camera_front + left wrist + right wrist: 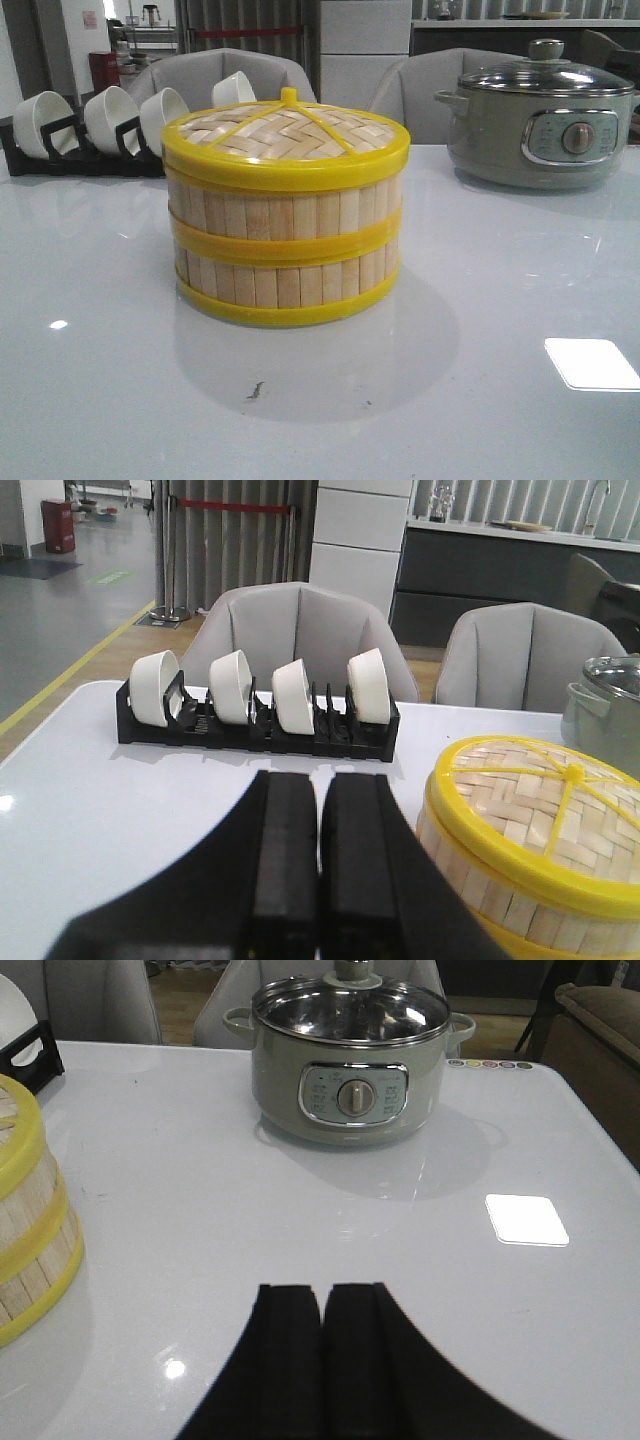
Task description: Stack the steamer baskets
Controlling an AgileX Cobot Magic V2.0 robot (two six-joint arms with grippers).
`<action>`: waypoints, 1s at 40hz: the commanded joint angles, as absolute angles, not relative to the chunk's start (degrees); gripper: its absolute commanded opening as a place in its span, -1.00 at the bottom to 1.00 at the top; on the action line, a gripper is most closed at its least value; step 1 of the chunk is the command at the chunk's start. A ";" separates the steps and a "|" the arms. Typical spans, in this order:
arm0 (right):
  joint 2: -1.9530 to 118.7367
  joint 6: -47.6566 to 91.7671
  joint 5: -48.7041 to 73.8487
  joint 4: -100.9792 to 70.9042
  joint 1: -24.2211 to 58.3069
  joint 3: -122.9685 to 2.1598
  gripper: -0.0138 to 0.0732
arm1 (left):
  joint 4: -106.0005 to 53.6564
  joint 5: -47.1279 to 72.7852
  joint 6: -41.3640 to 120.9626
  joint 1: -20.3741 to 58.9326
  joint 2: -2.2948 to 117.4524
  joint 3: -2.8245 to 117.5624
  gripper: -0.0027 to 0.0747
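Two steamer baskets stand stacked in the middle of the white table, the upper basket (285, 205) on the lower basket (288, 282). A woven bamboo lid (287, 135) with a yellow rim and knob covers the stack. The stack also shows in the left wrist view (530, 850) and at the edge of the right wrist view (30, 1250). My left gripper (320, 778) is shut and empty, beside the stack and apart from it. My right gripper (322, 1288) is shut and empty over bare table. Neither gripper shows in the front view.
A black rack (80, 150) with several white bowls (110, 115) stands at the back left; it also shows in the left wrist view (255, 730). A grey electric pot (540, 125) with a glass lid stands at the back right. Grey chairs (220, 75) stand behind the table.
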State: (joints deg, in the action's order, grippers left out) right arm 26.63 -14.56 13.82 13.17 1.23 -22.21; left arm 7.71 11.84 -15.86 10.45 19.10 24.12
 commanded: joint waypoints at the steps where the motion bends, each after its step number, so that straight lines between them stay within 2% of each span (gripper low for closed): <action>1: 26.62 -14.60 9.02 13.90 0.90 -23.98 -0.55 | 7.22 4.75 -16.25 10.35 16.10 21.95 -0.71; 19: 26.62 -14.60 9.02 13.90 0.90 -23.98 -0.55 | 5.18 -3.54 -16.25 9.05 3.28 4.46 -0.71; 40: 26.62 -14.60 9.02 13.90 0.90 -23.98 -0.55 | 5.09 -4.68 -16.15 5.09 -1.43 -0.41 -0.71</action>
State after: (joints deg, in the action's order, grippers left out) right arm 26.63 -14.56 13.82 13.17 1.23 -22.21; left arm 5.05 0.51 -15.86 5.12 -0.23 -0.32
